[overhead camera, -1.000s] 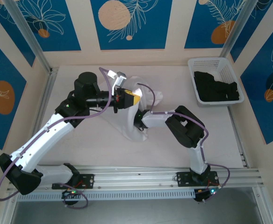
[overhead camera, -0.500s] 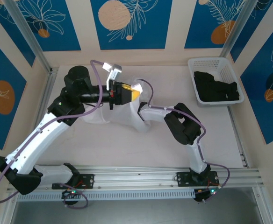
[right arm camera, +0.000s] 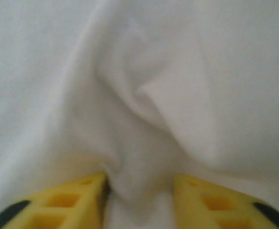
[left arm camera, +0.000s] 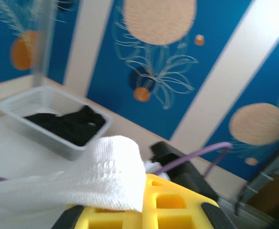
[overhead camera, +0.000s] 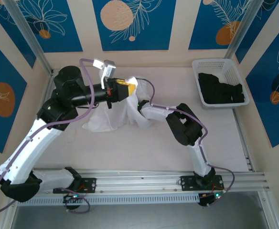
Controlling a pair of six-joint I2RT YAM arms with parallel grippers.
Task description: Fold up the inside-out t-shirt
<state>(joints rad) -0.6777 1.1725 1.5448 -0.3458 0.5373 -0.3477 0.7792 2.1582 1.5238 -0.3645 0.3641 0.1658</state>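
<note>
We see left tool [overhead camera: 126, 88] clamped on a thin wrinkled white cloth t-shirt [overhead camera: 112, 117], raised over the surface [overhead camera: 168, 152], right tool [right arm camera: 139, 183] narrow around one fold

A robotics lab test cell is shown. Two arms [overhead camera: 39, 138] are bolted to an aluminium rail [overhead camera: 144, 183] at the near edge of a pale table [overhead camera: 130, 148], and purple cables [overhead camera: 89, 62] are looped along them. The table is enclosed by metal posts [overhead camera: 28, 36] and printed blue panels [overhead camera: 130, 24]. A white basket [overhead camera: 215, 64] is set in one corner.
</note>
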